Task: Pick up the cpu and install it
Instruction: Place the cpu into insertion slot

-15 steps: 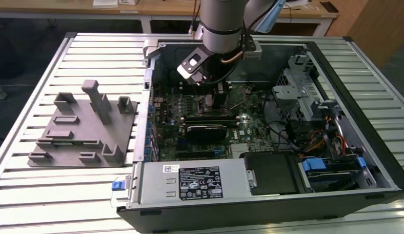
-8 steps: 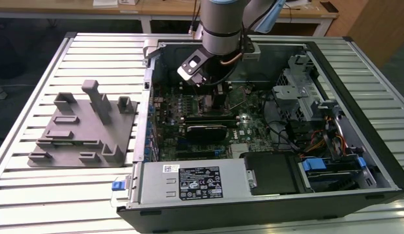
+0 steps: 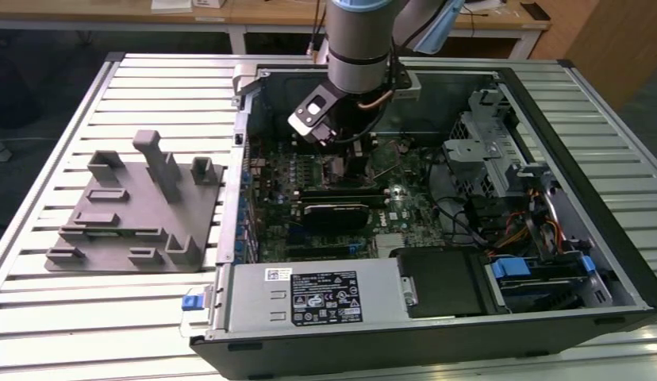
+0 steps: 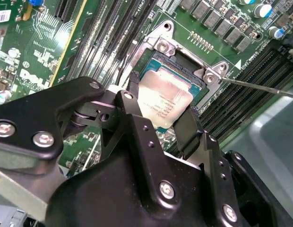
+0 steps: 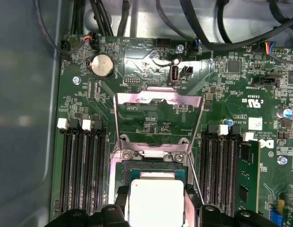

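Claw [image 4: 163,97] grips the cpu [image 4: 159,105] over, perhaps touching, the motherboard socket [image 4: 182,60].

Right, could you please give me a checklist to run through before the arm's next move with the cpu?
1. Grip: the gripper is closed on two opposite edges of the cpu: ok.
2. Load plate swung up off the socket: ok.
3. The cpu is over the open socket in both wrist views: ok.
4. The cpu level and corner-matched to the socket: cannot tell.
5. Retention lever lies clear of the cpu: ok.
6. Cables lie away from the socket: ok.
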Motion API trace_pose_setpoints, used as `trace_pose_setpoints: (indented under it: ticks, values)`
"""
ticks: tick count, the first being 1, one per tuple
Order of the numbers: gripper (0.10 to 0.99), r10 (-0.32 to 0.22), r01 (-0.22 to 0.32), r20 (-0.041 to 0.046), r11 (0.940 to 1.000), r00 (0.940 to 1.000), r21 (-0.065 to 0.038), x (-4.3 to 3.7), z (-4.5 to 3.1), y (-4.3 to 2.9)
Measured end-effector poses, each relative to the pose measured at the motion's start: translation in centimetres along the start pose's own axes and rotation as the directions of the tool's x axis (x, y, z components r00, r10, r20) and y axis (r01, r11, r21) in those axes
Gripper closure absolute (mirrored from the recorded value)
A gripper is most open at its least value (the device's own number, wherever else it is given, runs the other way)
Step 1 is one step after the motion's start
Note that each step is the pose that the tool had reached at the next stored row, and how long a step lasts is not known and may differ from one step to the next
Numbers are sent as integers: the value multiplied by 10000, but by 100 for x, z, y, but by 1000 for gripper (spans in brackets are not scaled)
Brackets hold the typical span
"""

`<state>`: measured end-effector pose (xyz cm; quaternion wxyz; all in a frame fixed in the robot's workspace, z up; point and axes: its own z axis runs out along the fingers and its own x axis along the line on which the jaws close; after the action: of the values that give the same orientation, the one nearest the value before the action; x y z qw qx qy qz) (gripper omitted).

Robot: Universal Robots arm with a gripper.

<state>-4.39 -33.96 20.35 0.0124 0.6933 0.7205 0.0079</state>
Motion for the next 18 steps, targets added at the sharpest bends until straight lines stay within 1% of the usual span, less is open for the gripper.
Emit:
trace_pose_setpoints:
  ticks: [8, 14, 18]
  values:
    - [545, 95, -95, 2, 10000, 10000, 1, 4, 57, -5]
    - [545, 156, -156, 5, 9999, 9999, 1, 11, 81, -6]
    - [545, 161, -161, 6, 9999, 9999, 2, 11, 81, -6]
